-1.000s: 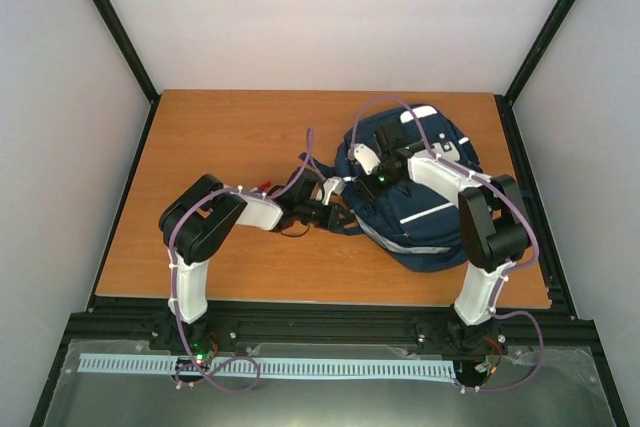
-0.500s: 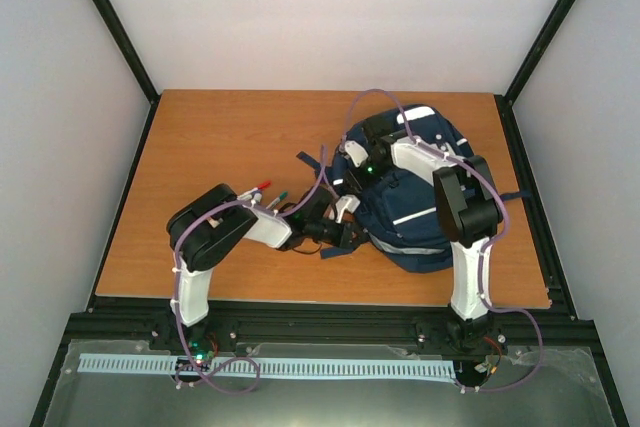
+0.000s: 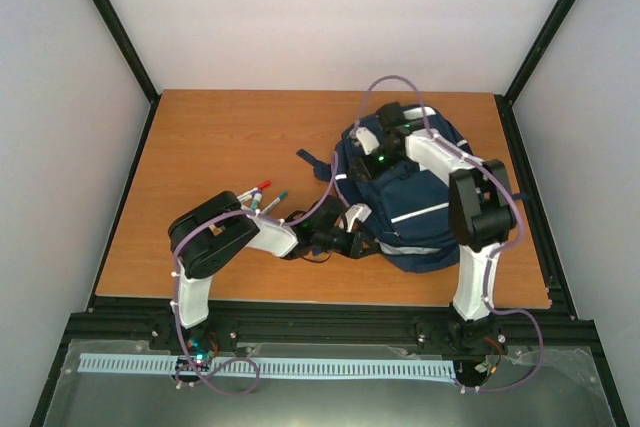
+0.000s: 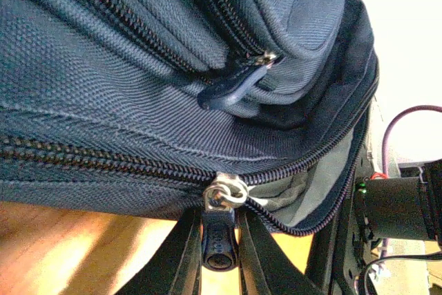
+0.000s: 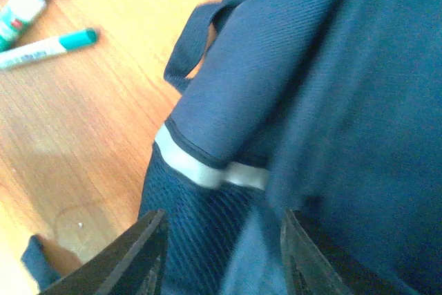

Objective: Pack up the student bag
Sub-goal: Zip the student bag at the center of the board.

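Evidently a zip job: one claw pulls, the other braces

Top view: the student bag (image 3: 415, 212) lies on the right half of the bench (image 3: 220, 137). The left claw (image 3: 347, 230) sits at its near-left edge. The right claw (image 3: 362, 142) reaches over its far-left shoulder, probably so that one works the zip while the other resists the drag. Four markers (image 3: 262, 194) lie beside the left arm, not yet packed.

Left wrist view: the claw is pinched narrow on the zipper pull (image 4: 219, 243) of the lower zip. The track gapes to the right and shows pale lining, so the grip suits sliding it.

Right wrist view: the claw stands half-spread over the bag's side fabric with nothing visibly pinched. I judge it is placed to pin the bag down.
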You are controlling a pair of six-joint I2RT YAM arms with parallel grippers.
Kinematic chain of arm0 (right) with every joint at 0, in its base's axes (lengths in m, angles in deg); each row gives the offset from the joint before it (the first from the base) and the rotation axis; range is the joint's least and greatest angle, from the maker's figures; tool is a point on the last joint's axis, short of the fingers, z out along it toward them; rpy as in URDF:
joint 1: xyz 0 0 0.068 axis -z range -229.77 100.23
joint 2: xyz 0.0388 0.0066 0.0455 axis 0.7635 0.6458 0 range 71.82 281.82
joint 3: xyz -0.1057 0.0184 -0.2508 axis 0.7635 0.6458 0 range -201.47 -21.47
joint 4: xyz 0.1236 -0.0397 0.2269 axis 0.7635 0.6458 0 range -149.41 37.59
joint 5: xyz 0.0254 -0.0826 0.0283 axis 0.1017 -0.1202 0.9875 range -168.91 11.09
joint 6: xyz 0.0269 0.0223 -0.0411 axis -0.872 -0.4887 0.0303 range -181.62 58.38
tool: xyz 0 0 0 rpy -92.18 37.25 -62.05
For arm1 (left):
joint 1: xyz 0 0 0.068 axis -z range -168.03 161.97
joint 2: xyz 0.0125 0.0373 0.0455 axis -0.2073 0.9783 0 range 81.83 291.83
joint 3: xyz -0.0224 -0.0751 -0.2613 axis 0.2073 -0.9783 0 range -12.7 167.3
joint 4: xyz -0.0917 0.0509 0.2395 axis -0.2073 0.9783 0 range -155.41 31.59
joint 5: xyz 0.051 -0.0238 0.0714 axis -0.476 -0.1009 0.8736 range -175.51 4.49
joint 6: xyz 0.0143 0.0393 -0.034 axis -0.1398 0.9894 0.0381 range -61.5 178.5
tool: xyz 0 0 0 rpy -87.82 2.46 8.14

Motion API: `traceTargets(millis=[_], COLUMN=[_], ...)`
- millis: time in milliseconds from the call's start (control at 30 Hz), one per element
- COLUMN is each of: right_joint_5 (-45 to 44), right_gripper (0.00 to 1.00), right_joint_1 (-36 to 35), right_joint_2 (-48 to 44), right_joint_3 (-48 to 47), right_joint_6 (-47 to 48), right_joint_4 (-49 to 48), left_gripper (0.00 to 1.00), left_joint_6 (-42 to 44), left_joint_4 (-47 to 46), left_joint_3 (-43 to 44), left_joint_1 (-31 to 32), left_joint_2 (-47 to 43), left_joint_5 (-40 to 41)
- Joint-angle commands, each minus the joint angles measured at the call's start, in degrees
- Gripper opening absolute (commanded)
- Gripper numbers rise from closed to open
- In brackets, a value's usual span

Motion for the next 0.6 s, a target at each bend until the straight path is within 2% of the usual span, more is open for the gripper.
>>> traceTargets(millis=[0, 167, 367, 567], right_joint_5=[1.4, 0.8, -1.1, 1.2], right_gripper=[0.49, 0.58, 0.63, 0.63], right_joint_1=[5.6, 13.9, 25.2, 26.0], right_joint_2=[-10.2, -17.8, -23.7, -33.7], right_joint_3=[1.6, 7.7, 17.1, 32.1], right_joint_6=[3.1, 8.8, 23.9, 41.5], right_joint_4=[0.7, 2.1, 6.1, 10.8], left_gripper=[0.02, 0.02, 0.01, 0.01], left_joint_6=[1.2, 1.9, 4.8, 9.6], left_joint_4=[1.8, 4.8, 10.9, 18.3], left_joint_3=[0.3, 1.1, 3.3, 9.0], left_joint_1=[0.3, -2.4, -9.3, -15.1], left_joint_2=[-4.2, -4.8, -4.9, -3.6], left_joint_5=[1.4, 0.5, -1.1, -2.4])
